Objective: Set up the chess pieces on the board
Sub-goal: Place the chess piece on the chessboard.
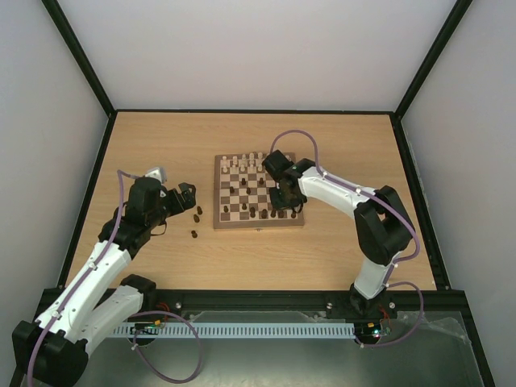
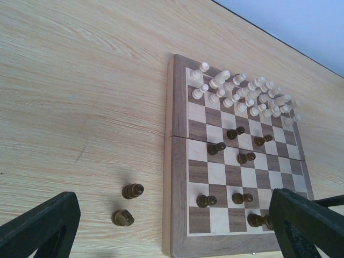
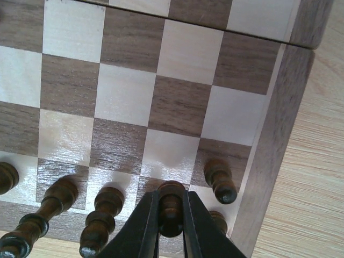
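Hovering left of the board (image 2: 177, 161), left gripper (image 1: 184, 196) stood fully spread, empty; three loose dark pieces (image 2: 133, 190) sat on the table (image 2: 80, 107) just ahead, nearest this arm. Right gripper (image 3: 171, 217) pinched an upright dark piece (image 3: 171, 196) between its fingers, on the board's edge row.

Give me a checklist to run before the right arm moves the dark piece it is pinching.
1. Grip: right gripper shut on the held dark piece: ok.
2. Held dark piece lifted off the board: cannot tell.
3. Room beside it: not ok, the neighbouring dark pieces stand close on both sides.
4. Other arm: left gripper open, beside the board: ok.
5. All dark pieces on the board: not ok, three stray dark pieces sit on the table.
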`<action>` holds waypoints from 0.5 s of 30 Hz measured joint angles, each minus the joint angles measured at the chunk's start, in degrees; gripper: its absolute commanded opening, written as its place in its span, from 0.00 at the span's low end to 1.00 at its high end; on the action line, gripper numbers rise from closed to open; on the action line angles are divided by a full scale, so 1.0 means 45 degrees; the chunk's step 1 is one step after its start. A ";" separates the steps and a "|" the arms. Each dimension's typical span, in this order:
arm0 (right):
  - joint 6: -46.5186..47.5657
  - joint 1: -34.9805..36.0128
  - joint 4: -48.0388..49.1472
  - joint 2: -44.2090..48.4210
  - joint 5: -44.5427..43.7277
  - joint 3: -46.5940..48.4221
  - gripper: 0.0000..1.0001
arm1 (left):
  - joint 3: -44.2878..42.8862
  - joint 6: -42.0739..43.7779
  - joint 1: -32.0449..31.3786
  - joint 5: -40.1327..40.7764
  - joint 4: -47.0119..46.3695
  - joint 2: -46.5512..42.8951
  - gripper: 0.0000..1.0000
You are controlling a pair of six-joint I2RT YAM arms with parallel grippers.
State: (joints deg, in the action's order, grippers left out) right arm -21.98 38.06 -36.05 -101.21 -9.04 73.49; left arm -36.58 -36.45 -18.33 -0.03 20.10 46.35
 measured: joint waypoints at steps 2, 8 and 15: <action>-0.0024 0.0039 0.0039 0.0000 0.0049 -0.0102 0.05 | 0.0000 0.0000 -0.0005 0.0005 0.0000 -0.0019 0.99; -0.0024 0.0049 0.0301 -0.0010 0.0199 -0.0112 0.05 | 0.0000 -0.0005 -0.0005 0.0005 0.0000 -0.0146 0.99; -0.0024 0.0049 0.0427 -0.0262 0.0248 -0.0112 0.05 | 0.0000 -0.0010 -0.0005 0.0005 0.0005 -0.0151 0.99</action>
State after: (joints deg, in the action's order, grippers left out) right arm -22.09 38.28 -34.13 -102.39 -7.92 72.99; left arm -36.58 -36.49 -18.35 -0.01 20.12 45.67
